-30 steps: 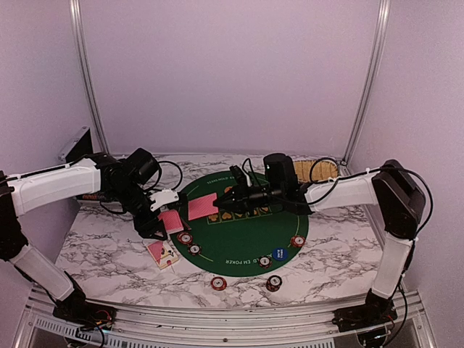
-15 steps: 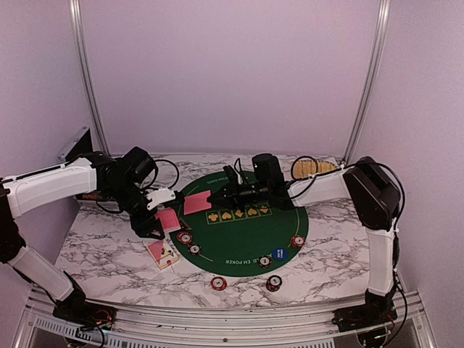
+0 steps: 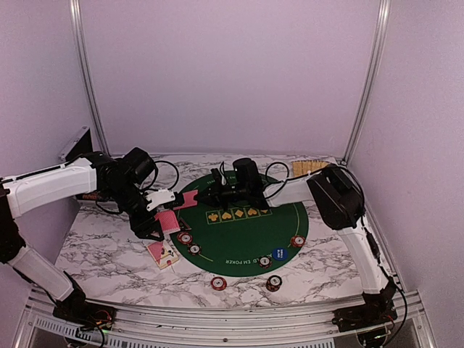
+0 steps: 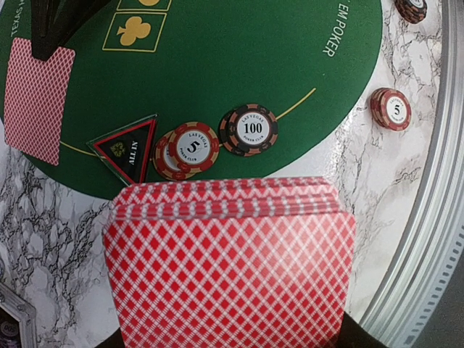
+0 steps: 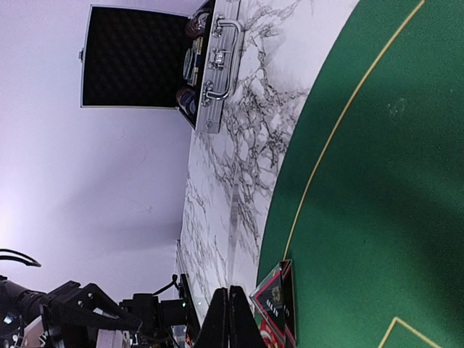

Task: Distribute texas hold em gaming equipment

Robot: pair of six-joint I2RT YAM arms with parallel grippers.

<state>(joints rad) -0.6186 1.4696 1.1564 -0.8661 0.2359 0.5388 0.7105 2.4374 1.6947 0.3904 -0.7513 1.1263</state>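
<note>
Card (image 4: pixel 40 98) pinched in right gripper (image 5: pixel 229 304) — lower flat onto rim of green mat (image 4: pixel 239 51) before release; left gripper (image 3: pixel 154 226) clamps deck (image 4: pixel 228 268)

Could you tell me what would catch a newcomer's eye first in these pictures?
The round green mat fills the middle of the marble table. At its left edge the left gripper holds a thick deck of red-backed cards, while the right gripper pinches a single card beside it. Poker chips dot the mat's near rim.
</note>
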